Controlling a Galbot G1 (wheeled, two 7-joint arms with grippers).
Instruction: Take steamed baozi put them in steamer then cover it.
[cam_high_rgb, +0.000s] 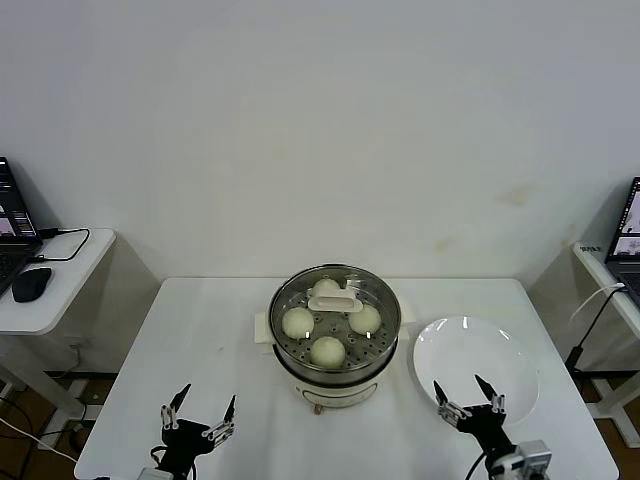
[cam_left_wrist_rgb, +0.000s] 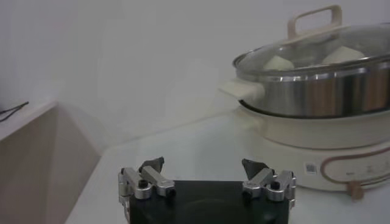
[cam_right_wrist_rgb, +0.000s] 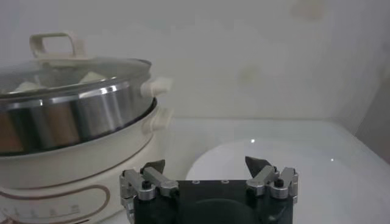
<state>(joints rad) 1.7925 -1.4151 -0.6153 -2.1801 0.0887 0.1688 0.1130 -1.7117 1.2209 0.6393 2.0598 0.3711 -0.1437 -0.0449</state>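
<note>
Both tools, left tool (cam_high_rgb: 199, 414) and right tool (cam_high_rgb: 470, 398), hang wide open and empty over the tabletop (cam_high_rgb: 200, 340). Between them stands the steamer (cam_high_rgb: 335, 335), lid (cam_high_rgb: 336, 296) on, beside a plate (cam_high_rgb: 500, 370). Only the head view counts four baozi (cam_high_rgb: 298, 322); wrist views show the lid's handle (cam_left_wrist_rgb: 314, 18).

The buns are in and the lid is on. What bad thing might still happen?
Not much looks risky. The right pincer hangs open over the plate rim and might bump it if it drops. The steamer is close ahead of both arms; a forward swing by the open left pincer might knock the glass lid.
</note>
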